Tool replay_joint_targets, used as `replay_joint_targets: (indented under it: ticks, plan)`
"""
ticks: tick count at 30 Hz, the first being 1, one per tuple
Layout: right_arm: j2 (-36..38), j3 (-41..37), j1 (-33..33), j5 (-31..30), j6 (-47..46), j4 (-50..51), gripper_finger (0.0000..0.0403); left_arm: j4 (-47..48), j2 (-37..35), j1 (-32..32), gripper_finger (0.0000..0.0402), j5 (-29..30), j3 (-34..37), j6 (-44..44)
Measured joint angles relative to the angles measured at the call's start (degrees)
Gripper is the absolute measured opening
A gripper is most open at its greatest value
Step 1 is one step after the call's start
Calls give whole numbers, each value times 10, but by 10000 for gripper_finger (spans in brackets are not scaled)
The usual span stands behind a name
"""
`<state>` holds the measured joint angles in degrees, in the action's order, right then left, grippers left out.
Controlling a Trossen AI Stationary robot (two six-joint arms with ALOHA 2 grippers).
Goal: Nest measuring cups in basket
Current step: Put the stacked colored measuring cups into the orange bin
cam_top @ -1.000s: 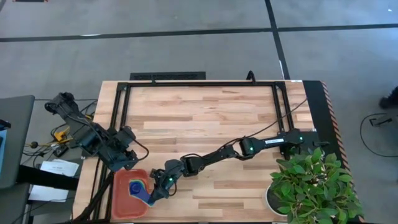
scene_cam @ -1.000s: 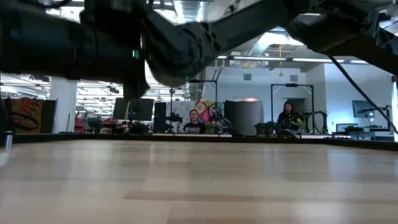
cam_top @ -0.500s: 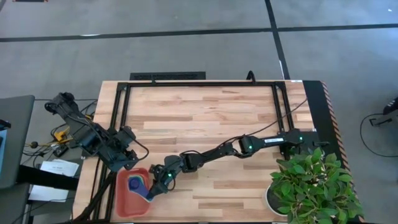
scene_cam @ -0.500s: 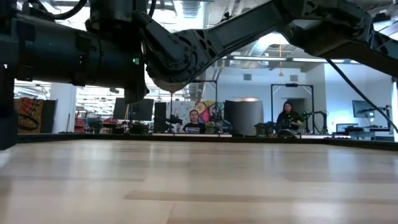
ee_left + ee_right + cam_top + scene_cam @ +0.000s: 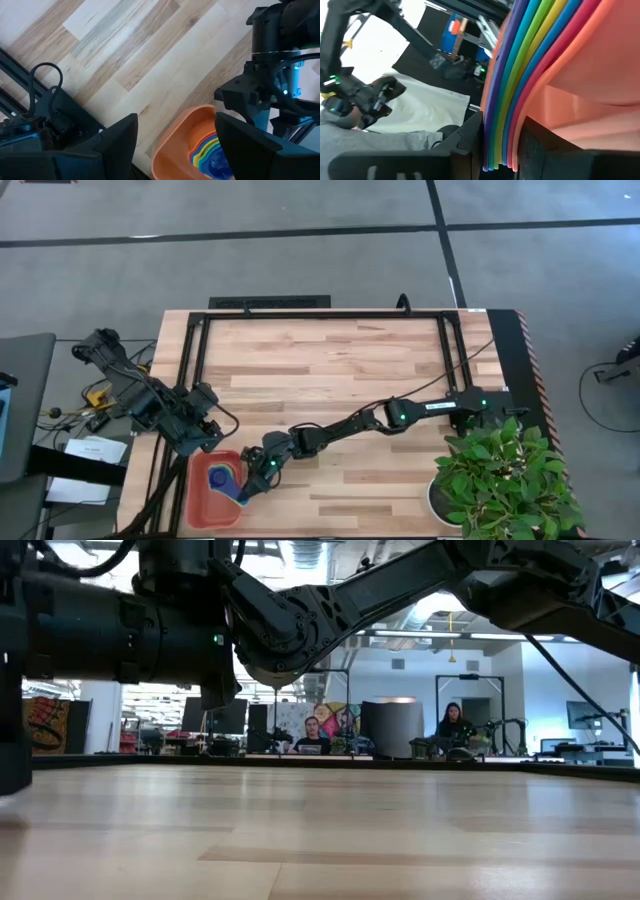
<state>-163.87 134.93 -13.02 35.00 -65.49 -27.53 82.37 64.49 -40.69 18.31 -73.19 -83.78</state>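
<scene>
The salmon-orange basket (image 5: pixel 200 505) lies at the table's near left corner, also visible in the left wrist view (image 5: pixel 182 142). The measuring cups (image 5: pixel 219 477) sit nested in one rainbow stack inside the basket's outline (image 5: pixel 210 156). My right gripper (image 5: pixel 244 493) reaches in from the right and is shut on the stack's handles (image 5: pixel 502 145). My left gripper (image 5: pixel 203 442) hovers open just beyond the basket's far edge (image 5: pixel 176 125) and touches nothing. My right gripper pinches the stacked handles (image 5: pixel 506 95) of the nested cups between its two fingers (image 5: pixel 466 134); the coloured layers stand edge-on between them. It comes in from the table's right, slanting down. Whether the stack rests on the basket's floor, I cannot tell.
A potted plant (image 5: pixel 500 475) stands at the near right corner. A black metal frame (image 5: pixel 320 315) runs along the far and side edges. Bare wood spreads across the table's middle (image 5: pixel 330 370). People sit in the room beyond (image 5: pixel 315 735).
My right gripper, still shut on the stack, has barely moved, and the cups have stayed in place inside the basket.
</scene>
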Motion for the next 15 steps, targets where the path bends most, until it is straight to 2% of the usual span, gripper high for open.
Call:
replay_joint_targets:
  ticks: [4,15]
  plan:
    - [1,0,0,-1,-1,28,143,0,0,0,254,0,0,-2]
    - [1,0,1,15,-21,27,218,0,0,0,254,1,0,-9]
